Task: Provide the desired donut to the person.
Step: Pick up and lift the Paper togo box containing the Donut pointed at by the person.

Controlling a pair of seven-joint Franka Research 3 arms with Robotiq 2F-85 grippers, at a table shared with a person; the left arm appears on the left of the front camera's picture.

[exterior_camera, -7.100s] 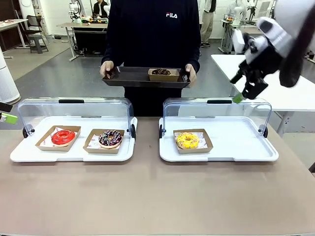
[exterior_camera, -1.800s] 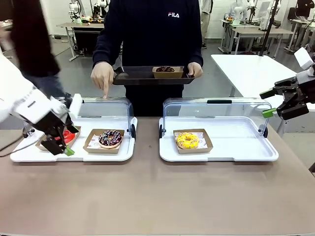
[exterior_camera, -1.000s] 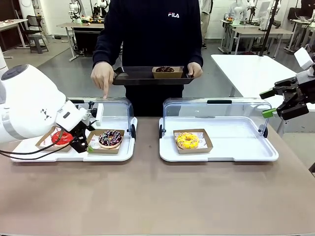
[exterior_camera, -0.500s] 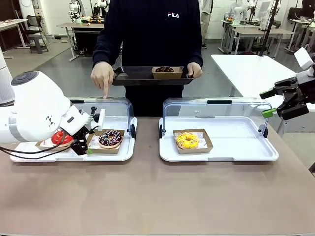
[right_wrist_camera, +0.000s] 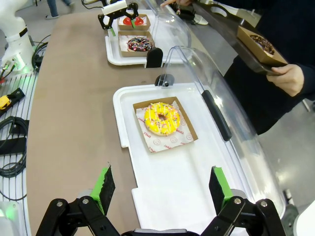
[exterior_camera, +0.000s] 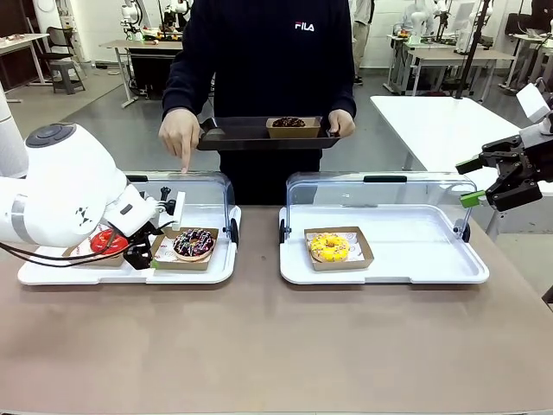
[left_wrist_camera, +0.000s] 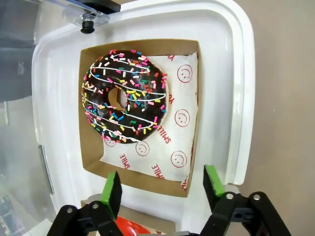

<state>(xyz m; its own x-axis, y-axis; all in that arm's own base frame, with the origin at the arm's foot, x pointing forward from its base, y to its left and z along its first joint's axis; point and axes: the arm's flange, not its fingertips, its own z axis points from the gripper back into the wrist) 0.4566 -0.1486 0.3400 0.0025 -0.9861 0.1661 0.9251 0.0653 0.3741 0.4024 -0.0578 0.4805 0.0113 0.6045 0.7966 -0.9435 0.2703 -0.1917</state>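
A chocolate donut with coloured sprinkles (exterior_camera: 193, 242) (left_wrist_camera: 125, 96) lies in a cardboard box on the left white tray (exterior_camera: 216, 272). A red glazed donut (exterior_camera: 108, 242) sits in a box beside it. My left gripper (exterior_camera: 145, 259) (left_wrist_camera: 162, 182) stands open, its green pads straddling the near edge of the sprinkle donut's box. The person (exterior_camera: 268, 60) points one finger (exterior_camera: 184, 164) down at the left case and holds a dark tray (exterior_camera: 233, 134). My right gripper (exterior_camera: 473, 181) (right_wrist_camera: 162, 189) hangs open at the far right, above the right tray, which holds a yellow donut (exterior_camera: 329, 247) (right_wrist_camera: 161, 118).
Both clear lids (exterior_camera: 203, 186) (exterior_camera: 380, 186) stand raised behind the white trays. On the person's tray sits a boxed chocolate donut (exterior_camera: 289, 126). The brown table's (exterior_camera: 276, 346) front half is bare. A white table (exterior_camera: 441, 130) stands at the back right.
My left arm has come in from the left and settled with its gripper at the sprinkle donut's box. The person's hand left the tray and points down. The right arm has swung right.
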